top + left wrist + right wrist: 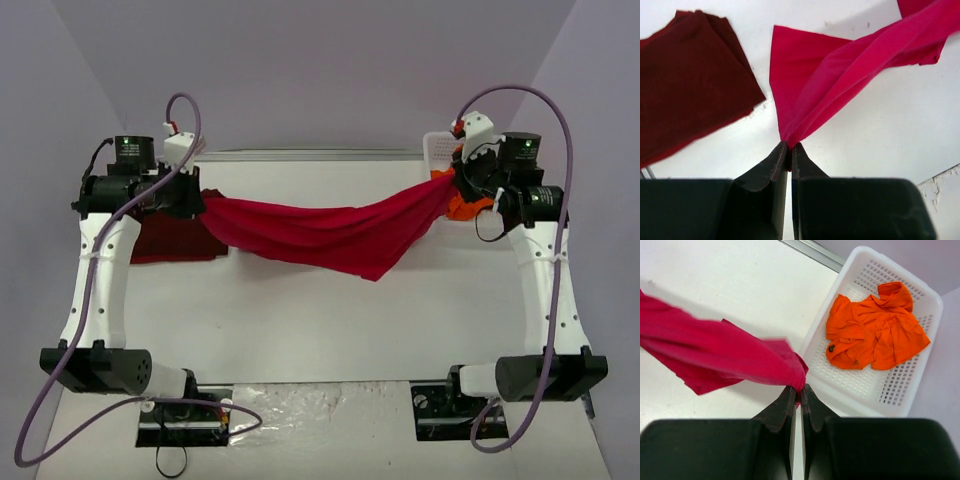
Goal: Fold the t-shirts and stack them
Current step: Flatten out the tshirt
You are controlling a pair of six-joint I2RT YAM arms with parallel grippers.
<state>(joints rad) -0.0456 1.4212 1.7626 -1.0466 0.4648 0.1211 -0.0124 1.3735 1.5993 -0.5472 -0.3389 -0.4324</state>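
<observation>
1. While both arms reach over the far half of the table (300,330), the red shirt (330,232) hangs stretched between them. It sags in the middle, and its lowest fold hangs right of the table's centre.
2. Left gripper (790,146): the jaws are pinched together on one end of the red shirt. The cloth fans out in long folds from the fingertips.
3. Right gripper (799,389): the jaws are clamped on the opposite end of the red shirt. That end is bunched into a tight wad at the tips.
4. Maroon shirt (690,85): it lies flat and folded on the table at the far left, beneath the left arm. The left wrist view shows a strip of bare table between it and the red shirt.
5. Orange shirt (875,330): it lies crumpled and unfolded inside the white lattice basket (850,377). It takes up the upper half of the basket floor as seen from the right wrist.
6. Basket position: it sits at the far right of the table, just beside the right gripper.
7. Markings: there is one small dark spot on the orange shirt near its left edge, too small to read.
</observation>
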